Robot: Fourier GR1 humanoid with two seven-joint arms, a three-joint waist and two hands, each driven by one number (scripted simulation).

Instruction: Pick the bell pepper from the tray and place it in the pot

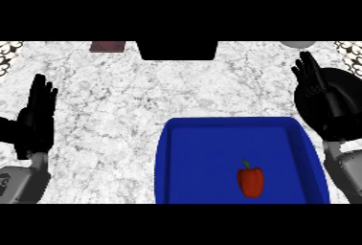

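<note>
You haven't started the pick yet: both the left hand and right hand are open-fingered, red bell pepper lies in the blue tray, so next you bring the right hand down over it, then to the black pot.

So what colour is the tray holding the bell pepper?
Blue tray, seen in the head view; the bell pepper is red.

The robot's left hand is showing as a matte black, slender shape with long narrow fingers, joining a pale grey, smooth-shelled forearm with rounded edges at the view's lower left corner. The right hand is appearing in the same flat black, its thin fingers tapering to blunt tips. Below it a light grey forearm is showing a paler, whitish band near the wrist.
</note>
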